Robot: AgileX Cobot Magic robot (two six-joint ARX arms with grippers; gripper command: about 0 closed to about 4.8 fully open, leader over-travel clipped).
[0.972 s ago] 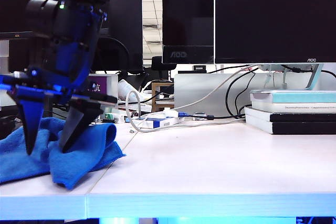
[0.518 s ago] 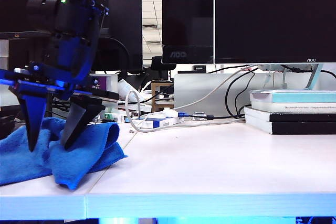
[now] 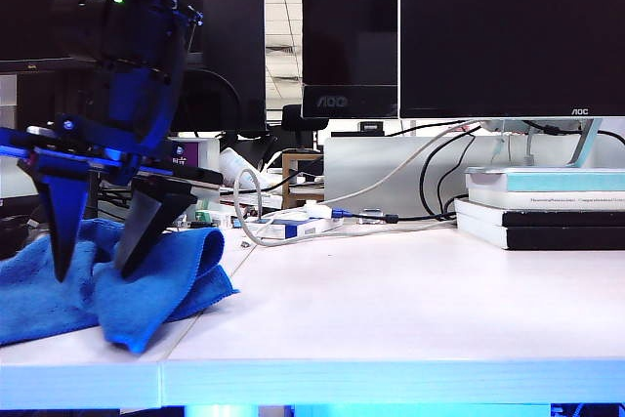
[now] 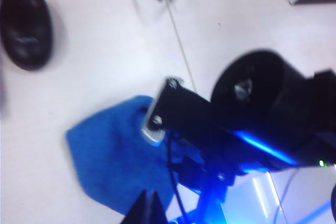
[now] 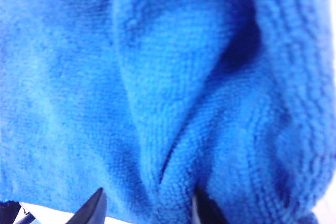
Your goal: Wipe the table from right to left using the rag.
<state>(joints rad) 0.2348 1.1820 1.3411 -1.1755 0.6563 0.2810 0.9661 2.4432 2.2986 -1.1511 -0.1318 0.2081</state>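
The counter (image 3: 410, 300) is wide and white, and nearly all of it right of the seam lies bare; no smear or mark shows on it, so the pictures cannot tell which stretches have been wiped. Monitors (image 3: 508, 31), a stack of books (image 3: 542, 207) and loose cables (image 3: 322, 217) stand along its far edge.

The rag (image 3: 146, 285) is bunched in folds on the left of the counter, close to the near edge. Since the wipe runs from right to left, this placing suggests the pass is at or near its end, though a wide stretch of counter is left beyond the rag on that side.

The arm seen in the exterior view carries the right gripper (image 3: 98, 256), though it works on the left of the scene. Its jaws are spread wide and point down, their tips pressed into the cloth with a raised fold between them. The right wrist view is filled with blue pile and shows the same ridge.

The left gripper (image 4: 148, 209) hangs above, looking down on the rag, the right arm and a black mouse (image 4: 26, 30) well apart from the cloth. Its fingers are pressed together and hold nothing.

What seems left: finish the last of the stroke, or let go and lift clear.
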